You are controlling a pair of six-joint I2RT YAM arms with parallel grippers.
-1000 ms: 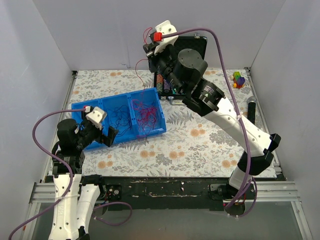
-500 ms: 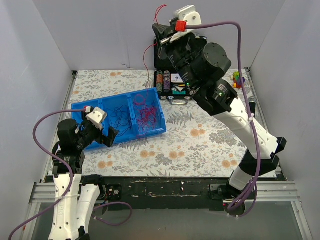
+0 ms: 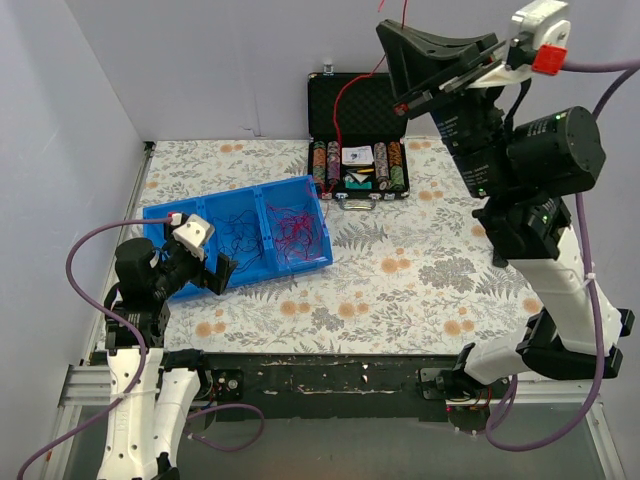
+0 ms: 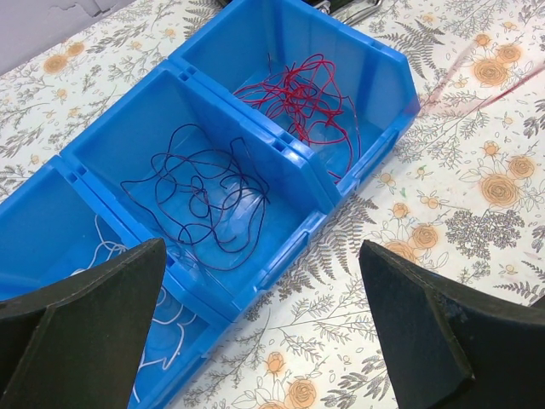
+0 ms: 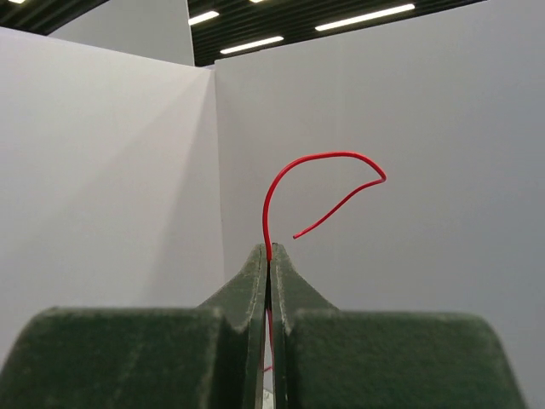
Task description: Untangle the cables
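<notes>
1. Swinging up and away to the right, the right arm has left its spot over the far side of the blue bin [image 3: 250, 277] and now hangs high above the counter's far right corner. The right end effector [image 5: 269, 256] is clenched on the red cable [image 5: 266, 223], and a short free end curls out past the tips.
2. The red cable has gone up with it. It now runs from that grip down past the open chip case [image 3: 358, 165] at the far edge, toward the bin's right compartment, where a red and magenta tangle [image 4: 298, 98] lies.
3. My read is that one strand is being drawn clear of the clump, so the untangling is under way and not finished. Whether its lower end is free of the tangle, I cannot tell.
4. No change on the left. The left end effector [image 4: 262, 247] hovers released and wide at the bin's near side, with nothing between its fingers. The navy cable [image 4: 200, 192] sits in the middle compartment and the white cable [image 4: 166, 319] in the left one.
5. The counter [image 3: 400, 280] wears a floral cloth, and the bin lies angled on its left half. Plain pale walls [image 3: 200, 70] box the scene in.
</notes>
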